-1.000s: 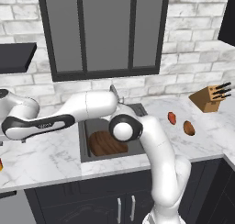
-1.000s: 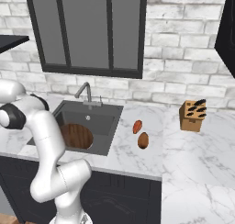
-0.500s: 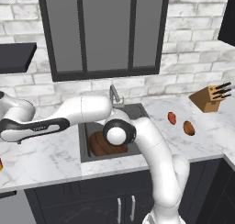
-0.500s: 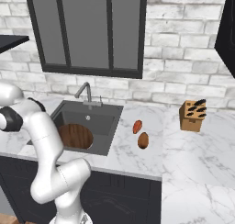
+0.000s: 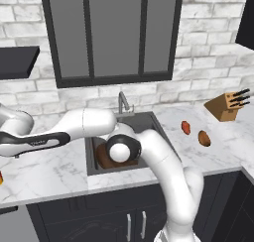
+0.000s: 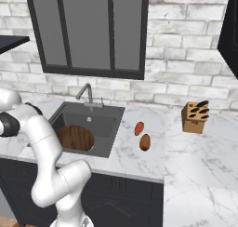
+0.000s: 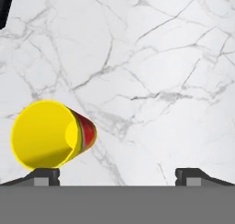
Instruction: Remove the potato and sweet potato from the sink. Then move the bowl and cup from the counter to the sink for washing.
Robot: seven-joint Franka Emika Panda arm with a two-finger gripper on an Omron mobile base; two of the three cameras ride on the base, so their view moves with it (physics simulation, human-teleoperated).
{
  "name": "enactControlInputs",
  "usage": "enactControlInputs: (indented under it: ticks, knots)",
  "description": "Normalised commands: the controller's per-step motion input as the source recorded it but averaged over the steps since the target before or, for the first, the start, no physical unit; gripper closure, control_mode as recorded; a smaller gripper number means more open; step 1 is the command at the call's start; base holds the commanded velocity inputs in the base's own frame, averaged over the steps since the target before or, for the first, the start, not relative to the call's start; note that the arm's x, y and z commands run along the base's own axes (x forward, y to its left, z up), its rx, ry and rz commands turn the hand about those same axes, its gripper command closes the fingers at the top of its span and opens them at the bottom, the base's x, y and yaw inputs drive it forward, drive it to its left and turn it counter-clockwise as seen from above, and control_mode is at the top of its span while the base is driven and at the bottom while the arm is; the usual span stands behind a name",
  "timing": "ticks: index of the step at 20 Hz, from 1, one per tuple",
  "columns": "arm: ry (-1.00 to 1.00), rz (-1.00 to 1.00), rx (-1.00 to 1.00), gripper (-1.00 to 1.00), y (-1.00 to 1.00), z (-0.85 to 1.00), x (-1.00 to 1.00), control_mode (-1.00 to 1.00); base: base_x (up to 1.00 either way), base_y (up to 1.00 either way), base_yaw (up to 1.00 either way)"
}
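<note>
Cup (image 7: 49, 135) seemingly beside open gripper's (image 7: 117, 173) one fingertip.

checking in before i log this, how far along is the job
Done: potato and sweet potato lie on the counter; bowl sits in the sink. In hand: open hand above the cup, not gripping. Left: cup into sink.

White marble counter (image 6: 195, 175), grey-veined, over dark cabinets. Right of the sink (image 6: 100, 118): sweet potato (image 6: 139, 128) and, just beside it toward the front edge, potato (image 6: 145, 142). Farther right, near the brick wall, knife block (image 6: 195, 117). Left of the sink, yellow cup (image 7: 48, 135) upright on bare marble.
</note>
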Motion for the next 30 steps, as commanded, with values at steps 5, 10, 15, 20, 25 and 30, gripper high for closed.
enactControlInputs:
  ticks: [5,10,15,20,25,30]
  knots:
    - [0.04,0.0,0.0,-1.0,0.09,-0.1,0.05,-1.0,0.0,0.0,0.0]
    - [0.04,0.0,0.0,-1.0,0.05,-0.1,0.07,-1.0,0.0,0.0,0.0]
    - [0.03,0.0,0.0,-1.0,0.05,-0.07,0.07,-1.0,0.0,0.0,0.0]
    - [0.01,0.0,0.0,-1.0,0.08,-0.06,0.06,-1.0,0.0,0.0,0.0]
    - [0.01,0.0,0.0,-1.0,0.12,-0.06,0.06,-1.0,0.0,0.0,0.0]
    - [0.01,0.0,0.0,-1.0,0.12,-0.07,0.08,-1.0,0.0,0.0,0.0]
